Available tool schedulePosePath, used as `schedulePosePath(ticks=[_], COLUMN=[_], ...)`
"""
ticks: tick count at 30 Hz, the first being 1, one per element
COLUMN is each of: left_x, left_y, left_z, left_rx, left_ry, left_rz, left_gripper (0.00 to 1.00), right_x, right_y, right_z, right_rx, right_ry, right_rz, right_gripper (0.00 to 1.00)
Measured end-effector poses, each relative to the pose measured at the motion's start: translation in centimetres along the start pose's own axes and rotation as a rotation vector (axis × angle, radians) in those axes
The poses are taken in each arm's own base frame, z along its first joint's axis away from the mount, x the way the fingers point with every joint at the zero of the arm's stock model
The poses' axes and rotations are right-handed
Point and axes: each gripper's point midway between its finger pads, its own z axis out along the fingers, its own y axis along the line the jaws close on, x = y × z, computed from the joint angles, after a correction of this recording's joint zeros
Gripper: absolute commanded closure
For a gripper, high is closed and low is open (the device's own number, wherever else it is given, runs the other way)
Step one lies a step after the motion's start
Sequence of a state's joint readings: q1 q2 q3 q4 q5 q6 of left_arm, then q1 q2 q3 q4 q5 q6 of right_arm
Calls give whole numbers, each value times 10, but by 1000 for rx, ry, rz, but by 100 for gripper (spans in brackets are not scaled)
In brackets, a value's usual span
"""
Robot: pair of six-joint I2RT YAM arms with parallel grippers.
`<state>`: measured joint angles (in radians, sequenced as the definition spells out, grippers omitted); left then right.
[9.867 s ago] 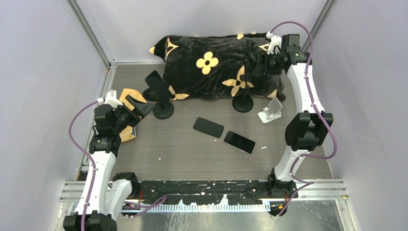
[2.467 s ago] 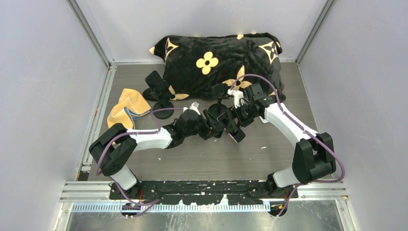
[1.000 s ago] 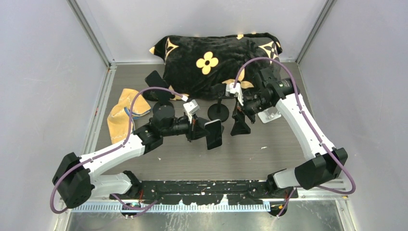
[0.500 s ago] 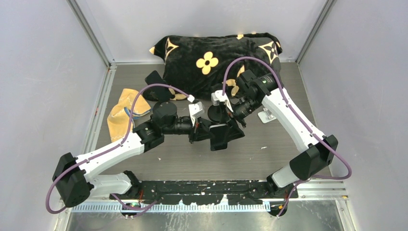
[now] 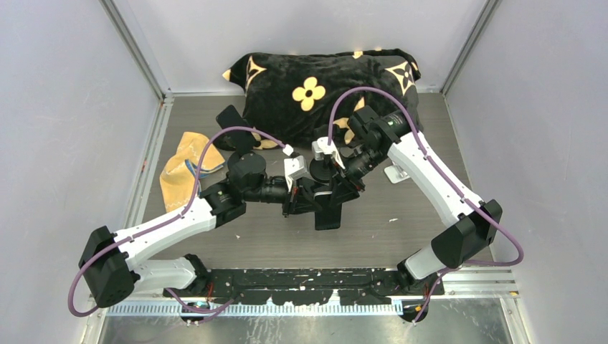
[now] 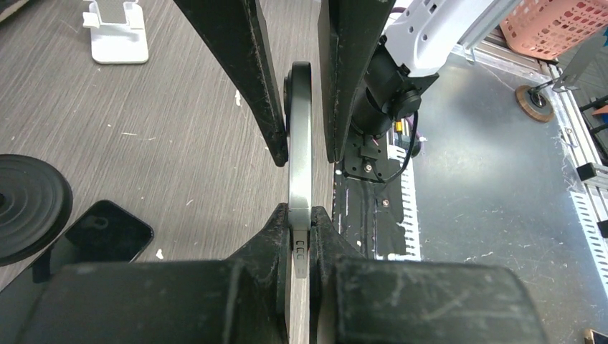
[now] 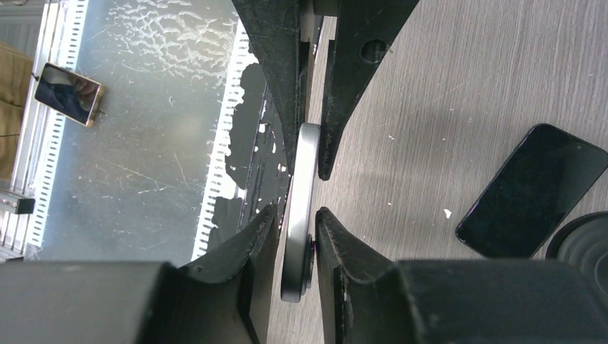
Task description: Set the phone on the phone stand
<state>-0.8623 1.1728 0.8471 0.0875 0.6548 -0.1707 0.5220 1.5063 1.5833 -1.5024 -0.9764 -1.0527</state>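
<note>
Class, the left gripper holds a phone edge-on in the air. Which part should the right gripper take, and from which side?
Take the phone by its free end, opposite the left gripper, pinching across its broad flat faces. That gripper fills the other end, and the slab is thin enough for the jaws; the right gripper straddles it there.
</note>
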Motion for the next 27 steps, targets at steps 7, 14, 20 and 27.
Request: schedulePosePath(ticks=[7,14,20,27], left_x=[-2,-2,-9,-24], left_y=[0,-1,10,47], left_z=[0,1,1,-18], left_rx=[1,-3,-69,-328], left_ry=[-6,-7,-37,-102], left_rz=[1,-21,-23,-121], left_gripper=[100,81,38,21], right_x=[5,6,13,43], right_y=[1,-6,-9,-32], right_z=[4,3,2,-24], right_rx=[-10,16,37,177], right_ry=[14,23,39,-36], right_rz=[10,-6,45,273], right_gripper=[73,99,99,99])
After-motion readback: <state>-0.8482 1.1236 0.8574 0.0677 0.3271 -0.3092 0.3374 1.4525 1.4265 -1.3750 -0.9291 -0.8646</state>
